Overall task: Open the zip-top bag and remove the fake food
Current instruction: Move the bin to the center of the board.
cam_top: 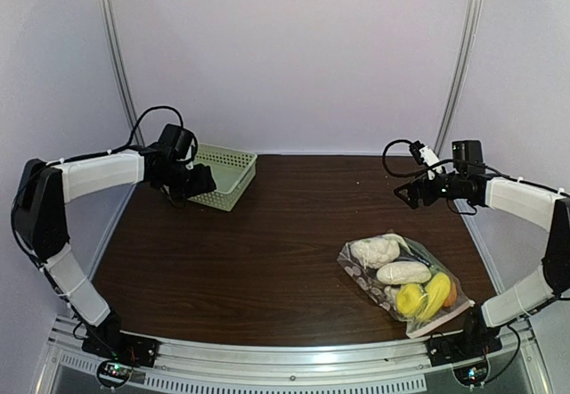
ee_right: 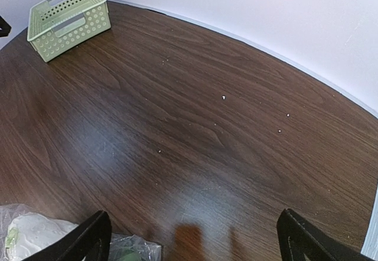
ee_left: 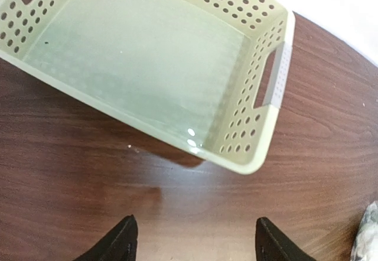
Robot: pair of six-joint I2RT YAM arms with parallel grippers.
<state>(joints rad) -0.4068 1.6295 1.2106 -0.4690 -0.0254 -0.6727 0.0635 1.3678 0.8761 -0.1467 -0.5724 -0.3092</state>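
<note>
The zip-top bag [cam_top: 358,272] lies flat on the table's near right, its pale zip strip [cam_top: 438,321] at the near corner. Inside it shows the fake food: whitish lumpy pieces [cam_top: 375,251], yellow pieces [cam_top: 423,298] and an orange one [cam_top: 451,296]. My right gripper [cam_top: 410,194] hovers open behind the bag, above bare wood. In the right wrist view the bag [ee_right: 32,230] fills the lower left corner beside the gripper [ee_right: 192,240]. My left gripper [cam_top: 201,181] hangs open at the far left, by the basket's near rim, with nothing between its fingers [ee_left: 121,242].
A pale green lattice basket [cam_top: 233,164] stands empty at the back left; its rim [ee_left: 260,162] and grey handle [ee_left: 276,75] fill the left wrist view, and it also shows in the right wrist view [ee_right: 68,20]. The back wall curves close behind the dark wooden table [cam_top: 267,251].
</note>
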